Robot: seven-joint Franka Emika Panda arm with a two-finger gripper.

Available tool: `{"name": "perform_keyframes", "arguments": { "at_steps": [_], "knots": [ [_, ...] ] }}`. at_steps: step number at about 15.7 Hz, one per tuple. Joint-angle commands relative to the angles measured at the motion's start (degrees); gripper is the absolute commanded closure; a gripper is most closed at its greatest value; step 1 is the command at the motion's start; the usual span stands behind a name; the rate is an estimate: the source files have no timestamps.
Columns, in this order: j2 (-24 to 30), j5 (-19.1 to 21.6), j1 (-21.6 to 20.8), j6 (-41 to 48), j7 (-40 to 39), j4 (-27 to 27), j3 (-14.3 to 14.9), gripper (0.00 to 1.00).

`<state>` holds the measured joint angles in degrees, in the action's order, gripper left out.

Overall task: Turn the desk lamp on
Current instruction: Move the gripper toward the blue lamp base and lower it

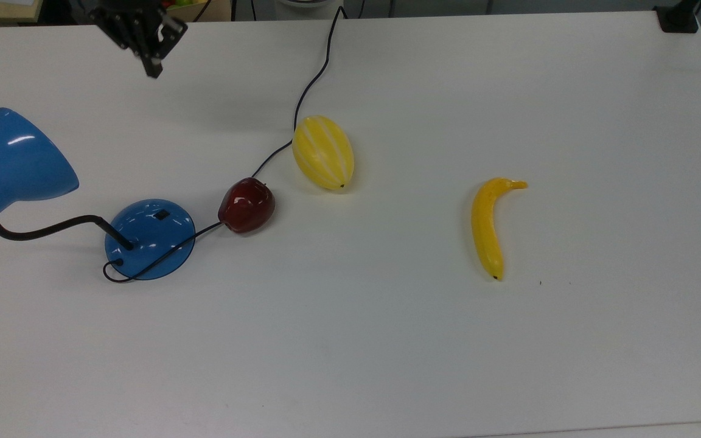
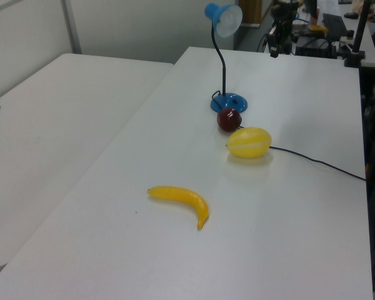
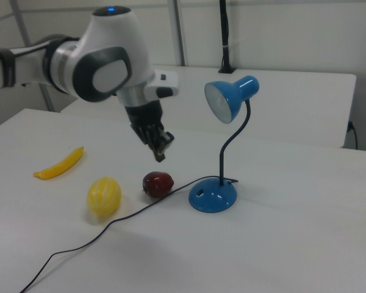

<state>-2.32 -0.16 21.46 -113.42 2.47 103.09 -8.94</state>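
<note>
A: Lamp (image 1: 52, 201)? Where, and what build?

B: Near the top view's left edge of the white desk (image 1: 387, 353). Glossy blue cone shade (image 3: 230, 97), bent black gooseneck (image 3: 235, 143), round domed blue base (image 1: 150, 239) with a small black switch (image 1: 162, 214) on top. Thin black cord (image 1: 311, 85) leaves the base, loops once beside it, then runs past the fruit to the desk's far edge.

A: Other items?

B: All smooth, shiny fruit. Dark red apple (image 1: 246, 205) just beside the base, to the top view's right; the cord passes under or against it, can't tell which. Yellow oval melon with pale stripes (image 1: 324, 152) near the apple, further along the cord. Curved yellow banana (image 1: 491, 225) well apart, toward the top view's right.

A: Arm pose?

B: White and grey arm (image 3: 104, 58) comes in from the right view's left, wrist bent down, black tool (image 3: 161, 146) pointing down at a tilt. In the right view it hangs in the air above the apple, clear of the desk. In the top view the tool (image 1: 151, 61) sits near the far edge, well apart from the base.

A: Fingers?

B: Together or nearly so, read as closed. Nothing between them, touching nothing.

A: Lamp state?

B: Shade faces the right view's left. Can't tell whether it is lit.
</note>
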Motion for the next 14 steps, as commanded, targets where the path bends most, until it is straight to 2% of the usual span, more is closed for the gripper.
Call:
{"name": "perform_keyframes", "arguments": {
  "at_steps": [1, 6, 12, 14],
  "knots": [
    [-5.0, 0.2, 0.5, -9.2, 4.4, -0.2, 0.2, 1.0],
    [-11.1, -1.1, 0.8, -19.1, 5.8, -0.4, 0.2, 1.0],
    [-16.8, -8.8, 0.5, -26.7, 13.4, -0.6, 0.5, 1.0],
    [-18.0, -9.3, 0.3, -27.4, 14.3, -0.7, 0.5, 1.0]
  ]
}}
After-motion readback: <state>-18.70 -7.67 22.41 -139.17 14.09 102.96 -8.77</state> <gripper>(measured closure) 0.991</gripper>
